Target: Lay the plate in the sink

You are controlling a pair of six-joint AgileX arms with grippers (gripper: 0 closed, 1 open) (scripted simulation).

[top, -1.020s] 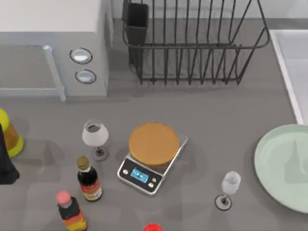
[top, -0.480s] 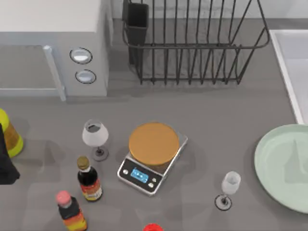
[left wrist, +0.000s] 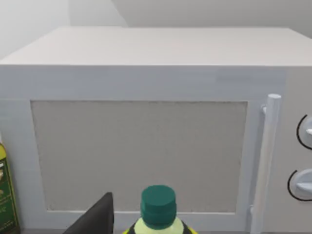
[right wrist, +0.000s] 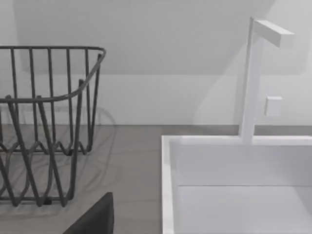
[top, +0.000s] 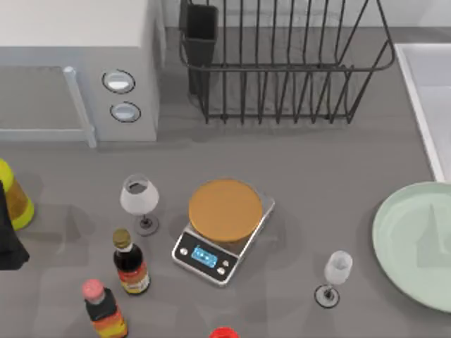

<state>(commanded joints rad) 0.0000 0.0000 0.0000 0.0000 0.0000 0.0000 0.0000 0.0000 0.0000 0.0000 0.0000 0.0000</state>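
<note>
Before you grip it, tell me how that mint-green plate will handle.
The plate looks glossy, so probably slippery between the fingers. It is wide and shallow, lying flat on the table, so likely stiff, hard to get under, and apt to tilt if held by one edge.

The plate (top: 416, 243) is pale mint green and glossy, without any pattern. The sink (right wrist: 234, 185) is light grey-white with a white rim, and its faucet (right wrist: 253, 73) is white. Left of the sink, the dish rack (top: 282, 67) is black wire. The scale (top: 222, 232) is silver with an orange-brown disc and a blue display. Left of the scale, one bottle (top: 130, 264) has a gold cap and a red label; another bottle (top: 102, 310) has a pink cap. The microwave (left wrist: 156, 122) is white.
</note>
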